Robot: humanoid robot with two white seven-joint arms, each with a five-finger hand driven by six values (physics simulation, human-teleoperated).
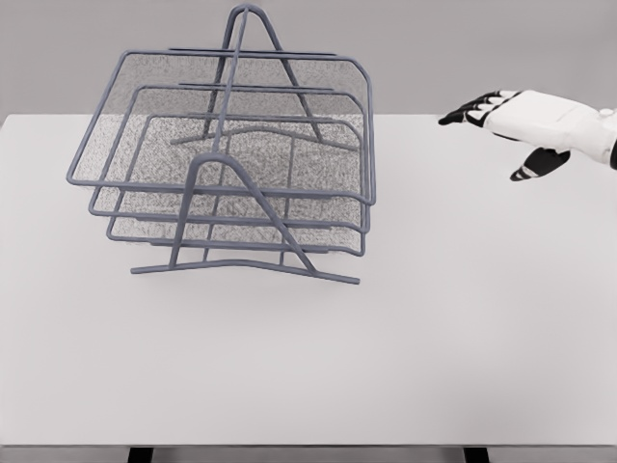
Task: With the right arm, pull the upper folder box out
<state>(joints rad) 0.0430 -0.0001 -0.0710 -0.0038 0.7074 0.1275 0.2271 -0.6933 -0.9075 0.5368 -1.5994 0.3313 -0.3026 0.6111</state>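
Observation:
A grey wire-mesh rack with three stacked trays stands on the left half of the white table. Its upper tray sits level with the two below it, inside the A-shaped side frames. My right hand hovers above the table's far right, well to the right of the rack and not touching it. Its black-tipped fingers are stretched out toward the rack, the thumb hanging below, and they hold nothing. The left arm does not show.
The table's front edge runs along the bottom of the picture, with two dark legs below it. A plain grey wall lies behind the table's far edge.

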